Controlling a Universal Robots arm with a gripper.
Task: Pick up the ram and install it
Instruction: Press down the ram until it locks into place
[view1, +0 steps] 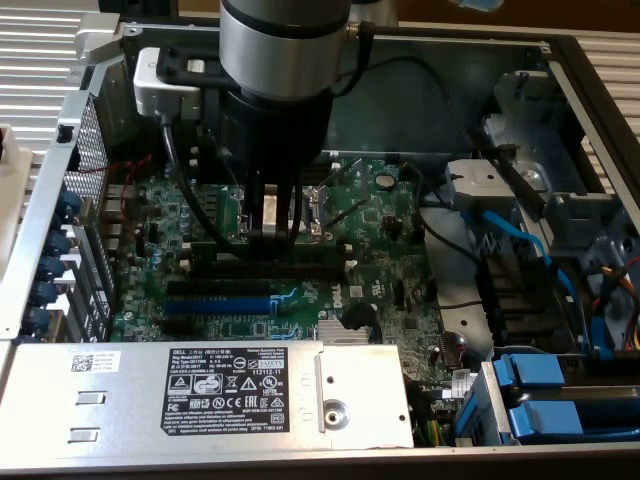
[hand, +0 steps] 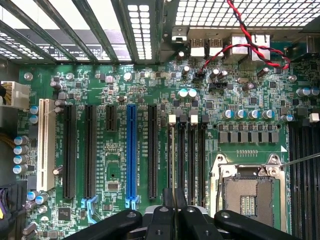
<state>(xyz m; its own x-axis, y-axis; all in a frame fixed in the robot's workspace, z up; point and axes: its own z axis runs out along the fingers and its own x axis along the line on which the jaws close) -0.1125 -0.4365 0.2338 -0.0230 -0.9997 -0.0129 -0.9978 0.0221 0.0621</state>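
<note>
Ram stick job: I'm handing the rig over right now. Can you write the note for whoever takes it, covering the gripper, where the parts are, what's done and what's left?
Gripper: shut on the ram, arm down inside the open computer case.
Ram: held on edge between the fingers, lined up along the black memory slots beside the processor socket on the motherboard.
Done: ram picked up and brought to the slots.
Left: seating it. Whether it has entered a slot cannot be told, and no end clip looks closed on it.
</note>
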